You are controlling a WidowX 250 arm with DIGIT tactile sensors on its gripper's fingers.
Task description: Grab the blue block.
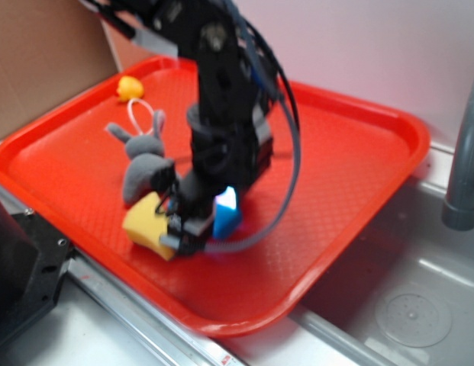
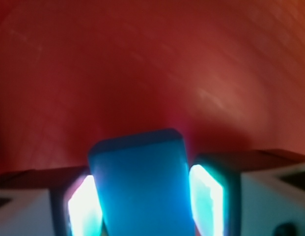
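Steel counter and a sink basin [image 1: 420, 313] frame the scene we see from the exterior view, with a grey faucet pipe [image 1: 465, 152] rising at the right edge and a brown cardboard wall [image 1: 46, 53] at the upper left. On the counter sits a red tray [image 1: 351, 152] with a fine textured floor.

Only the exterior view gives us the tray's other contents: a grey plush rabbit [image 1: 145, 164] lying near the middle, a small yellow toy [image 1: 130, 88] at the far corner, and a yellow sponge wedge [image 1: 149, 225] near the front edge, just beside the arm's lower end. The wrist view shows none of these; there we see only blurred red tray floor [image 2: 152, 64] filling the upper part.

What the wrist view adds is the grip itself. The blue block [image 2: 142, 187] sits between the two fingers [image 2: 83, 206], whose inner pads glow pale cyan on either side of it, pressed to its flanks. Its face is smooth, solid blue, with rounded upper corners. From outside, the same blue block [image 1: 226, 212] appears as a small bright piece standing on end, low over the tray near its front, right of the sponge wedge; we cannot tell whether it touches the floor.

The gripper [image 1: 210, 225] is clamped on the block. The black arm [image 1: 221, 99] comes down steeply from the upper left, cables looping around it, wrist pointing down at the tray.
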